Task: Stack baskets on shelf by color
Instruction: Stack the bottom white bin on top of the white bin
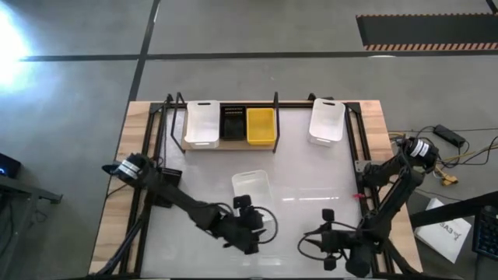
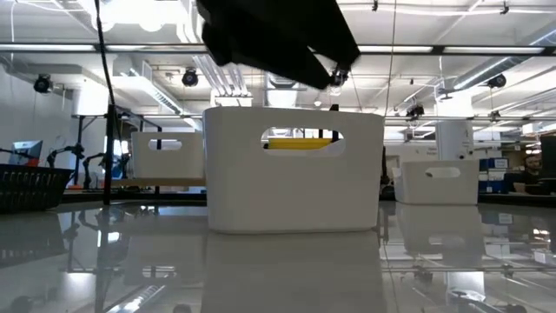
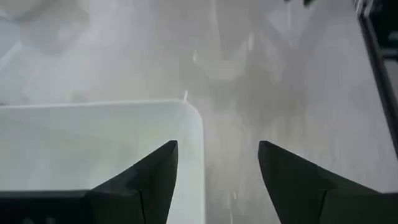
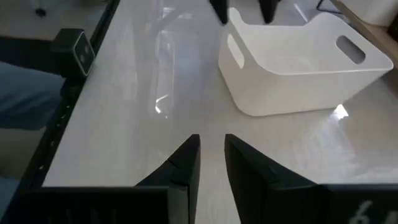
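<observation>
A white basket [image 1: 250, 187] stands on its bottom in the middle of the table; it also shows in the low view [image 2: 295, 169] and the right wrist view [image 4: 298, 74]. My left gripper [image 1: 257, 210] is open just above its near end. One finger [image 3: 155, 174] is over the inside and the other [image 3: 292, 174] outside the wall, near a corner [image 3: 193, 115]. My right gripper [image 1: 315, 239] is slightly open and empty, low over the table near its front edge, right of the basket. The shelf [image 1: 229, 144] at the far edge holds a white [image 1: 202, 123], a black [image 1: 233, 123] and a yellow basket [image 1: 261, 126].
Another white basket [image 1: 327, 120] stands on the table at the far right, beside the shelf. Black frame rails [image 1: 152, 148] run along the table's left and right sides. Bare tabletop [image 1: 311, 179] lies between the middle basket and the right rail.
</observation>
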Controlling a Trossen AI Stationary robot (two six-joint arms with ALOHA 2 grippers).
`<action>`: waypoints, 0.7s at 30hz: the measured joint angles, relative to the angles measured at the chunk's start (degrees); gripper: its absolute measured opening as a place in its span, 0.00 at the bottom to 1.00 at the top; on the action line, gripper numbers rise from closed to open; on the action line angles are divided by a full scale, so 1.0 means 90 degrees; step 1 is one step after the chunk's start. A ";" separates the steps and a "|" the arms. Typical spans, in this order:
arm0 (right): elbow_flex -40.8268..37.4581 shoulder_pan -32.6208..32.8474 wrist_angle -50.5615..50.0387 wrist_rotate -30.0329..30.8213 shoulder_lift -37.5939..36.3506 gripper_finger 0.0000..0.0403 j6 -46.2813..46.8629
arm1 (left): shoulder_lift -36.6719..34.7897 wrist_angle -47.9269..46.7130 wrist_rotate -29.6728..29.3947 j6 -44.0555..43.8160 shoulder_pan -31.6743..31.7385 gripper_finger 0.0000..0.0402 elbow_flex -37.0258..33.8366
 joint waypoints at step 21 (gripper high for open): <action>-0.0128 0.0015 -0.0019 -0.0002 0.0005 0.15 0.0168 | 0.0508 -0.0976 0.1295 -0.0604 0.0455 0.03 0.0283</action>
